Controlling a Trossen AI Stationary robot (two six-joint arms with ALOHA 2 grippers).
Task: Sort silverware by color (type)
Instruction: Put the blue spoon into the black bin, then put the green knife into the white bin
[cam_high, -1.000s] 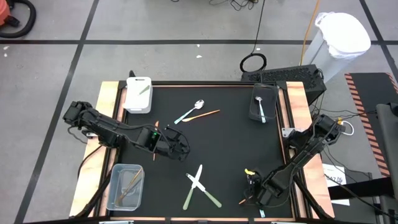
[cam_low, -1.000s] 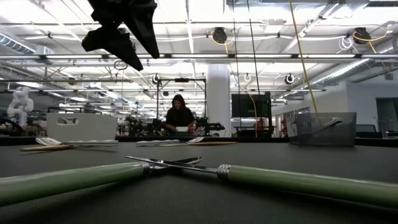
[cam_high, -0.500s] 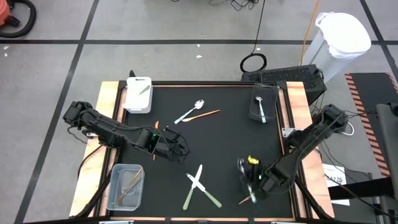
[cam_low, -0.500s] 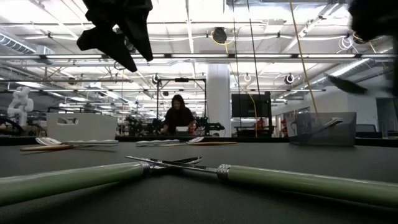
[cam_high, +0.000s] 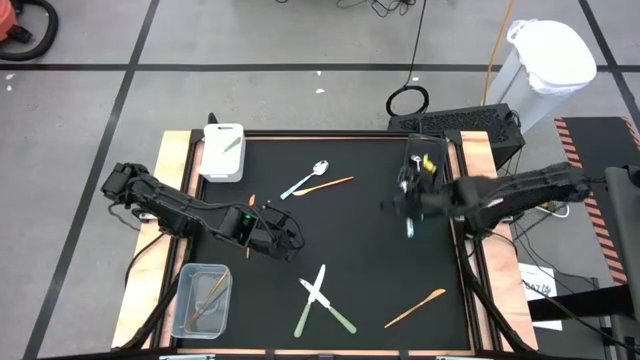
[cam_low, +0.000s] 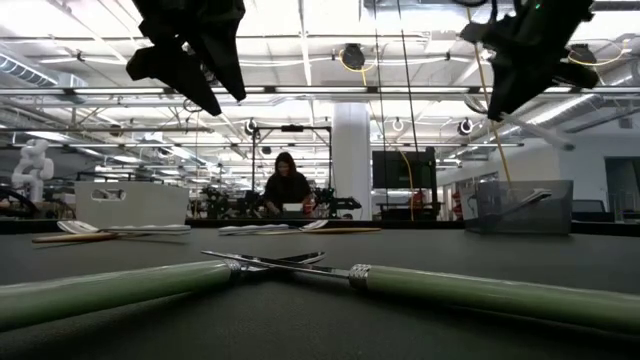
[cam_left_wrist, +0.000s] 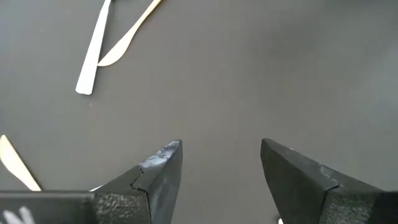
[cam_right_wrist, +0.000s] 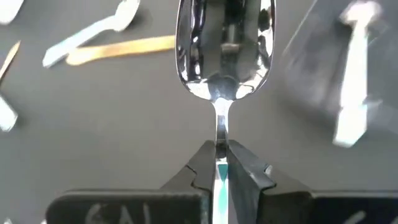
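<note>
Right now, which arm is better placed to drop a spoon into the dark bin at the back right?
The right. Its gripper is shut on a silver spoon and hangs close to the dark bin. The left gripper is open and empty, over bare mat across the table.

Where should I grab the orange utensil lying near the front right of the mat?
Take the orange utensil at mid-shaft, coming straight down with the fingers across its narrow width. It lies flat and diagonal, clear of the crossed green knives, so nothing crowds either side.
</note>
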